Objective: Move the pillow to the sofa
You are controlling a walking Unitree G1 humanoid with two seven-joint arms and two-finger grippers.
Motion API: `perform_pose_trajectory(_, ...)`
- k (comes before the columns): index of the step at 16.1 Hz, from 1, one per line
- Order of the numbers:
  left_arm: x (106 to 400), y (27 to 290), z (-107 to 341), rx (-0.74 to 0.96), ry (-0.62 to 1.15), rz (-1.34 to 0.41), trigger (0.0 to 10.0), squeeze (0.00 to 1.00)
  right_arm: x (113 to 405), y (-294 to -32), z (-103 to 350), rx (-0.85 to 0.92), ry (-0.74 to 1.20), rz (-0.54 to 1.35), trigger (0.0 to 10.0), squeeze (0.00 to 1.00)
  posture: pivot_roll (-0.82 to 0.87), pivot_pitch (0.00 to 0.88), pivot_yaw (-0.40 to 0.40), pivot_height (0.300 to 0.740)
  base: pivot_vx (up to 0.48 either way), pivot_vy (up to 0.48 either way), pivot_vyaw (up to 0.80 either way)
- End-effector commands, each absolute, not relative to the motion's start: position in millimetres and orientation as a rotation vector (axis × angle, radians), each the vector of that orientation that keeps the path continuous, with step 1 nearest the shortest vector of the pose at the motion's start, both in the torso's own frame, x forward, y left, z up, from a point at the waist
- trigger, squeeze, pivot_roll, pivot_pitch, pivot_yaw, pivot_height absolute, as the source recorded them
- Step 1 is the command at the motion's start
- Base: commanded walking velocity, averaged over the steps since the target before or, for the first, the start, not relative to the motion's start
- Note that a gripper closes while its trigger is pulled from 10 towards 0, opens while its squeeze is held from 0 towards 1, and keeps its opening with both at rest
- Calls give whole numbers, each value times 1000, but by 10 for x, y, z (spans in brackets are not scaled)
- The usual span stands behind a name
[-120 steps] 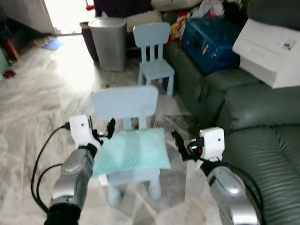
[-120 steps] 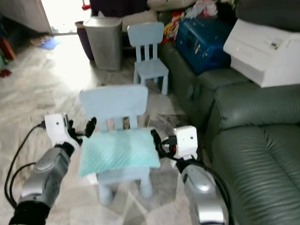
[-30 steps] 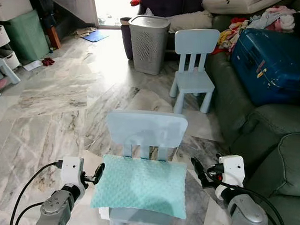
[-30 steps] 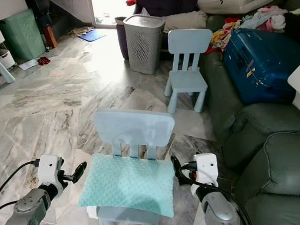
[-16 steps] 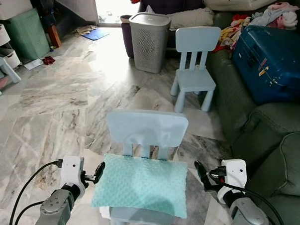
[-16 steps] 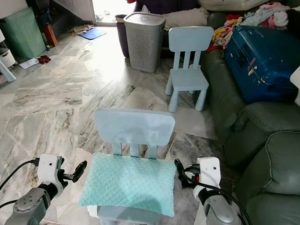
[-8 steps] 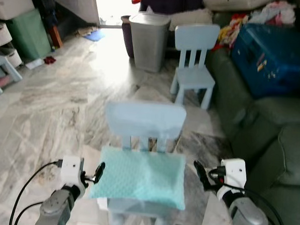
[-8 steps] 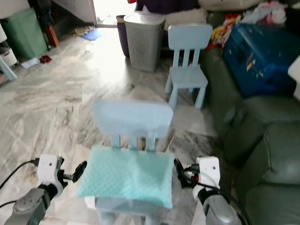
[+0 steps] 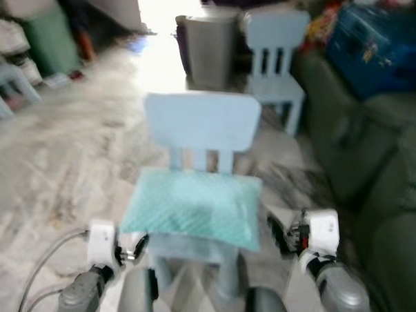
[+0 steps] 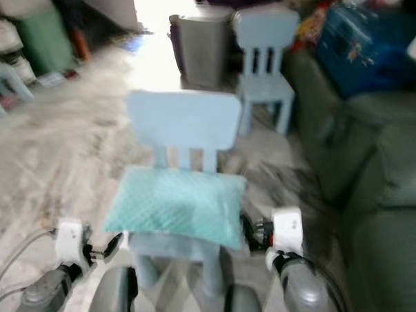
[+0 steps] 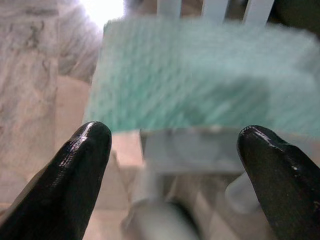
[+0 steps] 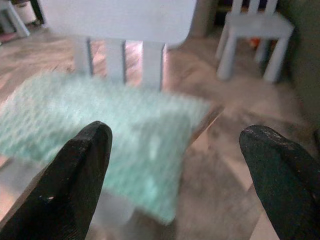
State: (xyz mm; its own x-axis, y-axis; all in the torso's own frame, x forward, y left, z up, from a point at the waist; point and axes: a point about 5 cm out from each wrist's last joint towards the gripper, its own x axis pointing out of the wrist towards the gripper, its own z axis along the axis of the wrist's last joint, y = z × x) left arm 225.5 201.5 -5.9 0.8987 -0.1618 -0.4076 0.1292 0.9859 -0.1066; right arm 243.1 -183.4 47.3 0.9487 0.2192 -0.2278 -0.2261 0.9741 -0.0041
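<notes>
A mint-green pillow (image 9: 190,207) lies flat on the seat of a small pale blue chair (image 9: 201,122) right before me. The views are blurred. My left gripper (image 9: 136,246) hangs low at the pillow's left edge, open, with the pillow (image 11: 200,75) showing between its fingertips (image 11: 82,155). My right gripper (image 9: 280,236) is level with the pillow's right edge, a short gap away, open, and looks along the pillow (image 12: 100,127). The dark green sofa (image 9: 383,177) runs down the right side.
A second pale blue chair (image 9: 276,52) and a grey laundry bin (image 9: 207,45) stand farther back. A blue suitcase (image 9: 385,46) lies on the sofa's far end. Green and white boxes (image 9: 40,35) sit at the left. Marble floor (image 9: 63,143) lies open on the left.
The whole picture has shifted and blurred: the camera has dipped and come closer to the chair. Both grippers stay at the pillow's sides, now lower against it.
</notes>
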Motion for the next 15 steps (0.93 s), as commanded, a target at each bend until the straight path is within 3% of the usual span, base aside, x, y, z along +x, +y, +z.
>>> perform_pose_trajectory(1, 2384, 2072, 74, -40, 378, -146, 10000, 0, 2460, -1785, 502, -23, 213, 241, 10000, 0, -141, 27, 36, 513, 0, 0, 0)
perform_pose_trajectory(15, 2331, 2312, -98, 53, 424, -36, 10000, 0, 2516, -1748, 507, -32, 202, 269, 10000, 0, -126, 25, 25, 334, 0, 0, 0)
